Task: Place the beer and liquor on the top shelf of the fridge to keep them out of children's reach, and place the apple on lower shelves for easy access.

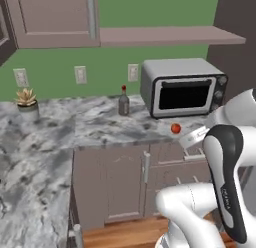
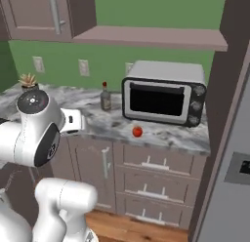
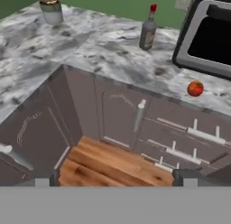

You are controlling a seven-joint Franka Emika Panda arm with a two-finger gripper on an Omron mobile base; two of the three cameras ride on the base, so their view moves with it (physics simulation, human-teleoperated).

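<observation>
The liquor (image 1: 123,103) (image 2: 105,98) (image 3: 148,31), a grey bottle with a red cap, stands upright on the marble counter left of the microwave. The apple (image 1: 175,128) (image 2: 137,131) (image 3: 195,88) lies near the counter's front edge, before the microwave. My gripper (image 3: 116,178) hangs open and empty over the wooden floor in front of the cabinets, well short of both. The fridge (image 2: 233,202) shows as a grey closed door with a dark display panel at the right edge; its top shelf and lower shelves are hidden. The beer is out of view.
A grey microwave (image 1: 182,87) (image 2: 163,92) (image 3: 207,33) sits at the counter's right end. A potted plant (image 1: 27,103) (image 2: 28,81) (image 3: 50,6) stands far left. Below the counter (image 1: 45,142) are cabinet doors and drawers (image 2: 156,175). A wall shelf (image 2: 151,37) hangs above.
</observation>
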